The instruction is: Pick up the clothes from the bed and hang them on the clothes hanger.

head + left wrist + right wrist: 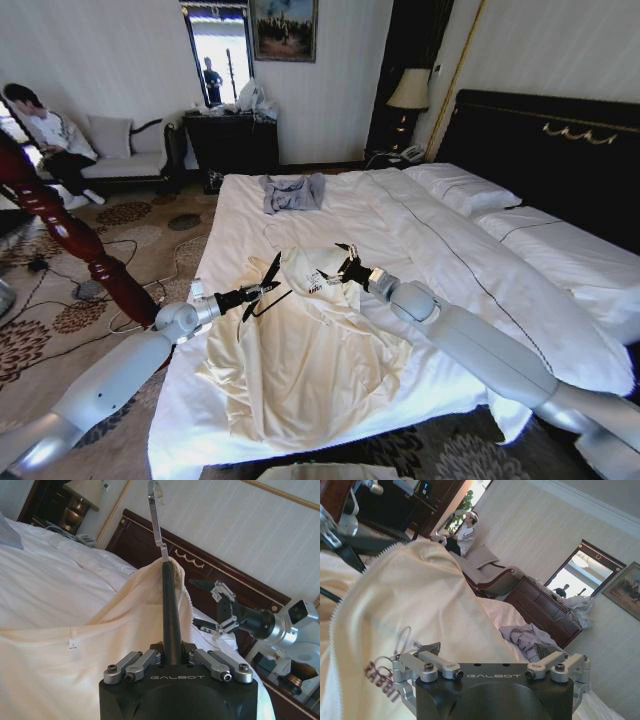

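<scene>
- White sheets cover the wide bed (330, 215), with the cream robe (310, 370) spread flat near its foot, collar toward the far side.
- Inside that collar sits the black hanger (169, 610), hook poking out; the left tool (262, 290) is pinched on it, likely steadying it while it is threaded.
- Beside the collar, the right tool (350, 266) hovers with fingers spread, seemingly ready to tug fabric over the shoulder.
- Farther up lies a small grey garment (292, 192), untouched.

A hotel-style bedroom: wide white bed (470, 250), black gilt headboard (560, 150), bedside lamp (408, 92), sofa (125, 160), patterned carpet (60, 320).
</scene>
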### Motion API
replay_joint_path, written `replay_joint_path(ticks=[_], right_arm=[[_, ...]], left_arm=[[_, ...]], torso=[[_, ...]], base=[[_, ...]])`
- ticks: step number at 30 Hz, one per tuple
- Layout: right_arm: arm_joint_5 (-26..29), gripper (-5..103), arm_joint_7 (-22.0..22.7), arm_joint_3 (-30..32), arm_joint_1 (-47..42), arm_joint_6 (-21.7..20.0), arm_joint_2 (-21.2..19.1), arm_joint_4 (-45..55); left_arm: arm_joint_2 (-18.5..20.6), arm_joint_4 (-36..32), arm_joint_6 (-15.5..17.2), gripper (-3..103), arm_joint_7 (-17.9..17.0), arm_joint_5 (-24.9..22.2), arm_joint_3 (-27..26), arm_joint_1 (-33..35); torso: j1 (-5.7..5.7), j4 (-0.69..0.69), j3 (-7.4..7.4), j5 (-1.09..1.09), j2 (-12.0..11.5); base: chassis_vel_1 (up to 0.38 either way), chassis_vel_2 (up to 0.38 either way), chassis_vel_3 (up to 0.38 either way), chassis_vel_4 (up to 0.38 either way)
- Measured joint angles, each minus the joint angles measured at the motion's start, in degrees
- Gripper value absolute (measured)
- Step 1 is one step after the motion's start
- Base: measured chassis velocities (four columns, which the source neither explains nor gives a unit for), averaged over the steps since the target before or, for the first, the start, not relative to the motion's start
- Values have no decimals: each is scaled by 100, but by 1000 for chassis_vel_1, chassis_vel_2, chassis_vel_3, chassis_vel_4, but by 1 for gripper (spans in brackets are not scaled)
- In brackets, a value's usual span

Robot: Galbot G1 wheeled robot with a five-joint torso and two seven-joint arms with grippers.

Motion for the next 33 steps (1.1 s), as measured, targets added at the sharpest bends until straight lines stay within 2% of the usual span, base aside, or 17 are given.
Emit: replay_joint_path(ticks=[3, 8, 18, 24, 29, 33], right_arm=[[-49, 100, -19, -71, 92, 38, 3, -54], [-91, 100, -73, -160, 184, 107, 14, -209], [122, 100, -215, -337, 335, 124, 42, -335], [11, 102, -263, -394, 361, 171, 30, -470], [-68, 93, -287, -513, 456, 202, 77, -554], [-114, 71, -292, -592, 501, 239, 112, -567]], left_arm=[[77, -30, -2, 18, 69, 57, -34, 78], [184, -106, -5, 18, 137, 111, -50, 153], [178, -169, -9, 18, 205, 265, 39, 155], [199, -221, -10, 18, 263, 300, 39, 188], [241, -304, -10, 18, 306, 331, 48, 192], [244, -330, -20, 18, 324, 435, 61, 213]], torso=[[-1, -2, -1, 0, 0], [-1, 1, 0, -1, 0], [-1, 0, 0, 0, 1], [-1, -2, 0, 0, 1], [-1, -1, 0, 0, 0], [-1, -1, 0, 0, 0]], base=[[0, 0, 0, 0], [0, 0, 0, 0], [0, 0, 0, 0], [0, 0, 0, 0], [0, 0, 0, 0], [0, 0, 0, 0]])
